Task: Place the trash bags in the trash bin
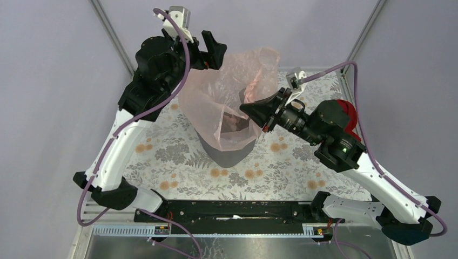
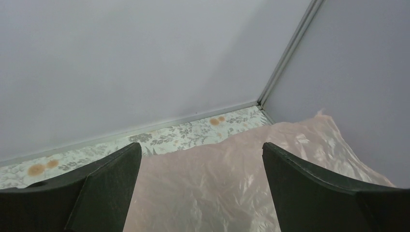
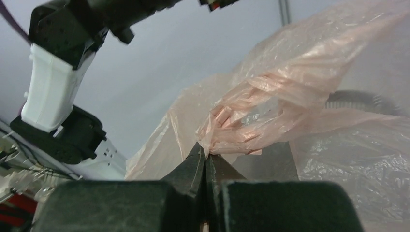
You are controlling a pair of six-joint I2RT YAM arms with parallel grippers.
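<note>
The pale-pink translucent trash bag (image 1: pixel 216 102) billows over the dark-grey mesh trash bin (image 1: pixel 227 155) at the table's middle, covering its rim and upper wall. My right gripper (image 1: pixel 244 109) is shut on a bunched fold of the bag (image 3: pixel 251 126) at the bin's right side. A bit of the bin's rim (image 3: pixel 355 100) shows behind the film in the right wrist view. My left gripper (image 1: pixel 211 49) is open, high at the bag's back left. The bag (image 2: pixel 212 188) lies below its spread fingers (image 2: pixel 104 186), untouched.
The table has a floral cloth (image 1: pixel 167 154). Grey enclosure walls and metal corner posts (image 1: pixel 113 35) stand close behind and beside the bin. A red bundle (image 1: pixel 348 116) sits behind my right arm's wrist. A black rail (image 1: pixel 237 213) runs along the near edge.
</note>
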